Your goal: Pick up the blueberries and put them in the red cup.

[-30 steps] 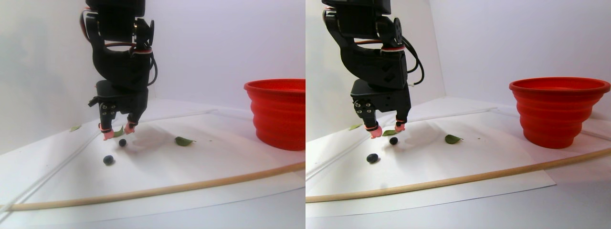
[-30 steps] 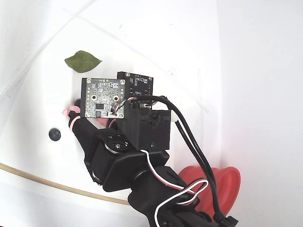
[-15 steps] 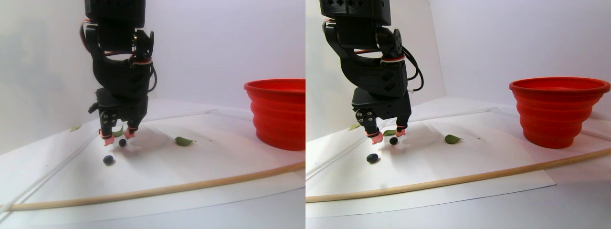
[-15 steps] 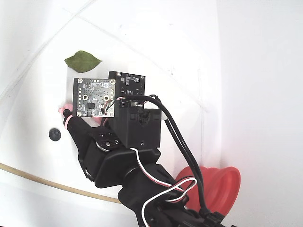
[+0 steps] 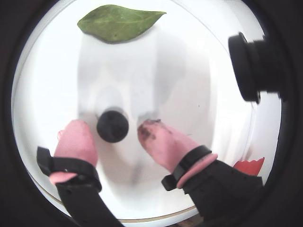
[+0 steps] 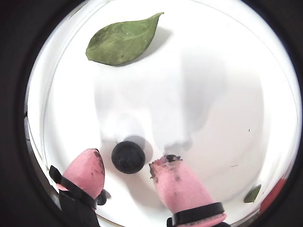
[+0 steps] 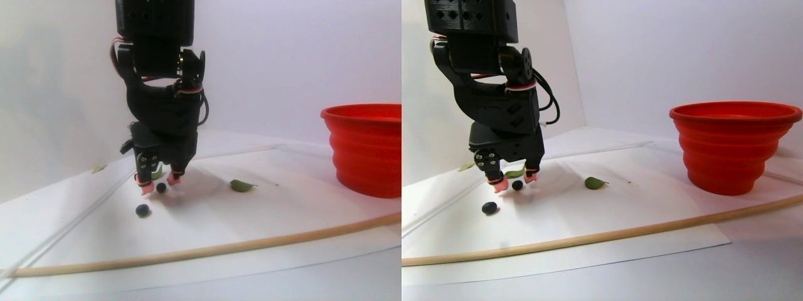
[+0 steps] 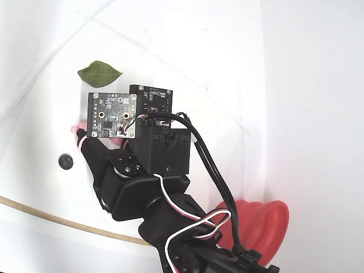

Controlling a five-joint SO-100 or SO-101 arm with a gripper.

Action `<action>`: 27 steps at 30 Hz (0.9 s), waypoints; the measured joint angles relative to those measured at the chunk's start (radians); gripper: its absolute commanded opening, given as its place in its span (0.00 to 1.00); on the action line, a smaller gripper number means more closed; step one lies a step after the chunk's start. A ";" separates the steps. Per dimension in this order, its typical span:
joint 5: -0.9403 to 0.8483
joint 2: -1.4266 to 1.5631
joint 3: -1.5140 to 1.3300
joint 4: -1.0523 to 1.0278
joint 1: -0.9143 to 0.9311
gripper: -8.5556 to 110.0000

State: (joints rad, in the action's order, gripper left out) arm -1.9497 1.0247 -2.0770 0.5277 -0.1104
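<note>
Closest to me in the stereo pair view, a thin pale wooden rod (image 7: 207,251) curves across the white worktop (image 7: 263,213) on a sheet of white paper. Beyond it lie two blueberries. One loose blueberry (image 7: 143,210) sits alone on the paper, near the arm but apart from it. The second blueberry (image 6: 128,157) sits between my claw's (image 6: 130,172) two pink fingertips (image 6: 177,182). Both wrist views show the claw narrowly parted, one tip on each side of the berry with a little white paper showing between berry and tip on both sides; I cannot tell whether either tip touches it. The berry rests on the paper, not lifted. The right-hand tip is smudged with dark stains.

The stereo pair view shows three green leaves: one leaf (image 7: 241,185) lying to the right of the claw, one just behind the claw, and a small one far to the left. A large green leaf (image 5: 118,21) fills the top of a wrist view, beyond the berry.

Farther right stands the red cup (image 7: 367,150), upright, ribbed, with a wide flared rim, well apart from the claw. Its inside is partly hidden by the arm in the overhead view, so I cannot say what it holds.
</note>
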 measured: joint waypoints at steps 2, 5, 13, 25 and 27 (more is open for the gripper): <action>0.000 -0.011 0.003 0.003 0.000 0.24; 0.000 -0.015 0.008 0.003 0.006 0.23; 0.002 -0.034 0.023 0.008 0.006 0.23; 0.018 -0.049 0.034 0.034 0.006 0.21; 0.020 -0.049 0.034 0.034 0.006 0.20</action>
State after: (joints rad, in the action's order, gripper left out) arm -1.9297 0.9756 -2.0433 0.5614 -0.1043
